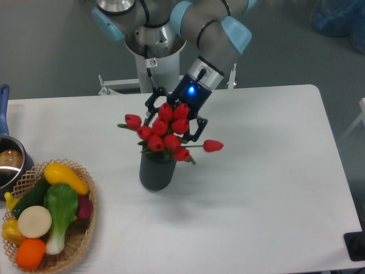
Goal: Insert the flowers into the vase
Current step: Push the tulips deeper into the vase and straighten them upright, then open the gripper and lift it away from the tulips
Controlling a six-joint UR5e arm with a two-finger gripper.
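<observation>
The flowers (pixel 164 137), a bunch of red tulip buds with green leaves, stand directly over the mouth of the vase (pixel 156 173), a dark grey ribbed cylinder upright on the table. Most of their stems are hidden behind the buds and the vase's rim. One bud (pixel 213 145) sticks out sideways to the right. My gripper (pixel 175 117) reaches down from the back right and is open at the flowers at the top of the bunch. Its black finger links show on both sides of the buds, but the fingertips are hidden.
A woven basket (pixel 85 234) of toy vegetables sits at the front left. A steel pot (pixel 10 165) with a blue handle stands at the left edge. The robot's base column (pixel 154 63) rises behind the table.
</observation>
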